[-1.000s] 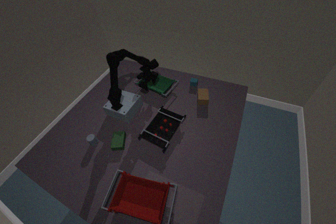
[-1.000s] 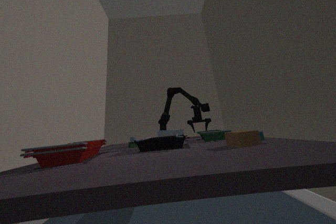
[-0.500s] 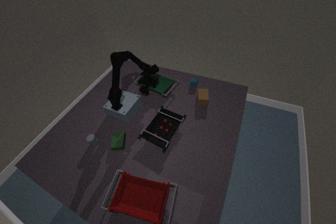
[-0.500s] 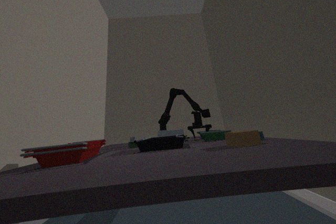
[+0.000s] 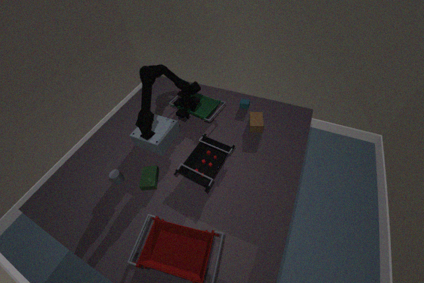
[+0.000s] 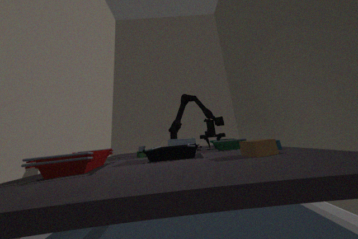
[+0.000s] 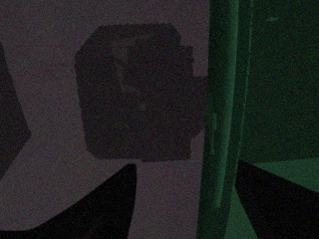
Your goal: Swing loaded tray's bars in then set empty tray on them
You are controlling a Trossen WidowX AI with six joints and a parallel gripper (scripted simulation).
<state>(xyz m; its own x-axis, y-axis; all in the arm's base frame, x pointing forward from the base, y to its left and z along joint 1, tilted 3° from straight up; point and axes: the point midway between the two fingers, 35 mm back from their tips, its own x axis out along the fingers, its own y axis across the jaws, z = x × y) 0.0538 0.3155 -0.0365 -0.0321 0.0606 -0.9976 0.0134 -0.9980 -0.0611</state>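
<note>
The loaded black tray [image 5: 193, 159] [image 6: 170, 154] holds several small red blocks [image 5: 210, 164]. Its two wire bars, the near bar [image 5: 195, 170] and the far bar [image 5: 216, 145], lie in across its top. An empty green tray [image 5: 207, 105] [image 6: 226, 145] [image 7: 279, 90] stands behind it with its bars out over its ends. My gripper [image 5: 189, 109] [image 6: 213, 144] [image 7: 184, 169] points down at the green tray's side and is open. In the wrist view the green rim runs between the fingertips, nearer the right one. Contact cannot be told; the arm hides part of that tray.
An empty red tray [image 5: 176, 250] [image 6: 63, 169] with bars swung out stands at the front. A green block [image 5: 148, 178] and a grey cylinder [image 5: 114, 174] stand left of the black tray. An orange box [image 5: 256, 120] [image 6: 258, 148] and a blue block [image 5: 244, 103] stand at the right.
</note>
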